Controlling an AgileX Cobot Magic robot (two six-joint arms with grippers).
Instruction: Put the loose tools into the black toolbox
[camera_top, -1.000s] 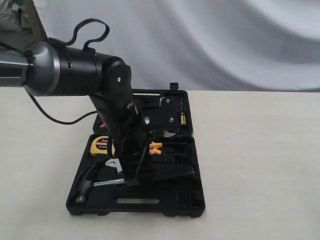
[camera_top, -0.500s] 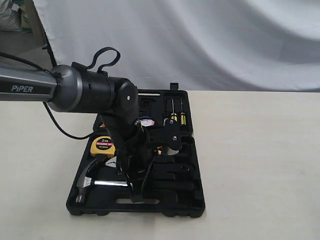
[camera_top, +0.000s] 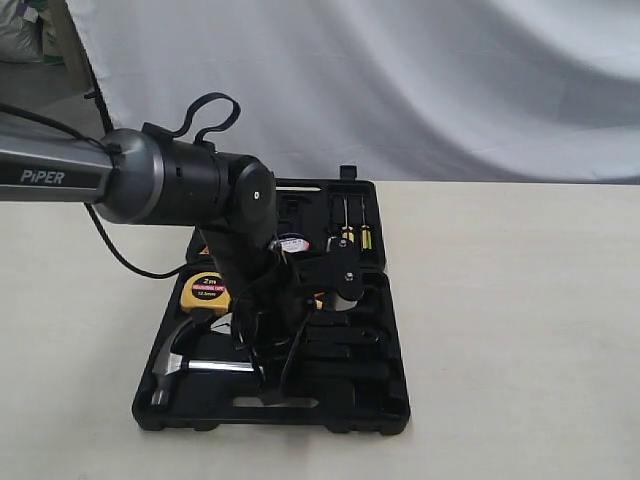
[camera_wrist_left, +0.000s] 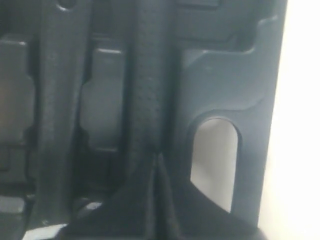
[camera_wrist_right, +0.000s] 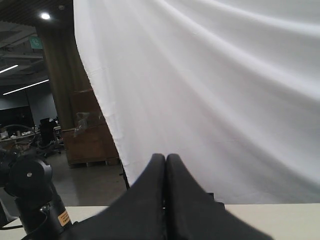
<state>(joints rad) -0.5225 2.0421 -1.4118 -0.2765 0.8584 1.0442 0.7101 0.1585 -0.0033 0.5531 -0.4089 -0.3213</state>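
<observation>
— Steel head, long black handle: in the exterior view the claw hammer (camera_top: 190, 362) lies in the black toolbox (camera_top: 395, 400), along its near edge by the slot. How will it handle?
— Head-heavy and stiff, I judge. Grip the handle close to the head, or it may swing. The left gripper (camera_top: 268, 380) hangs over that handle, inside the toolbox.
— Any writing?
— "PiPER" on the left arm (camera_top: 60, 175). The yellow tape measure (camera_top: 205, 290), in the toolbox behind the hammer head, has "2 m" on its label.
— Left wrist view?
— The jaws are pressed together, holding nothing, with their tips over the dotted handle (camera_wrist_left: 147, 90) beside the toolbox's slot (camera_wrist_left: 215, 160). That texture should resist slipping.
— Right wrist view?
— The right gripper (camera_wrist_right: 165, 161) is closed and empty, away from the toolbox, facing a white curtain (camera_wrist_right: 225, 75).
</observation>
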